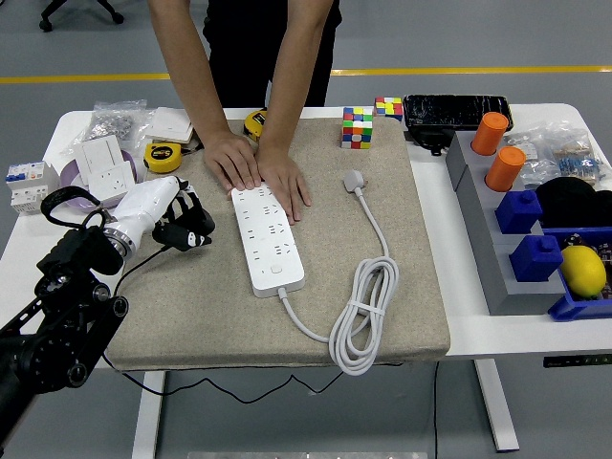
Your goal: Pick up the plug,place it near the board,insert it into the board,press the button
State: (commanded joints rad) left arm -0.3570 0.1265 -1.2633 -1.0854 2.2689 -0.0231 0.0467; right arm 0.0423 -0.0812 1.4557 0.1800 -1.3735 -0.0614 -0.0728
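Observation:
A white power strip, the board [267, 239], lies lengthwise on the beige mat [191, 306]. Its white plug [355, 180] rests on the mat to the right, with the cable coiled [361, 320] near the front. A person's two hands [258, 172] press flat on the strip's far end. My left hand [186, 228], white-backed with black fingers, hovers over the mat's left part, well left of the strip, fingers curled and holding a black power adapter. The right arm is out of sight.
Two Rubik's cubes [358, 126] and a black case [456, 111] stand at the back. Tape measures [163, 156], sockets [105, 163] and breakers [27, 186] sit at the left. A grey rack [497, 249] with orange cylinders [503, 167], blue blocks and a lemon [582, 270] fills the right.

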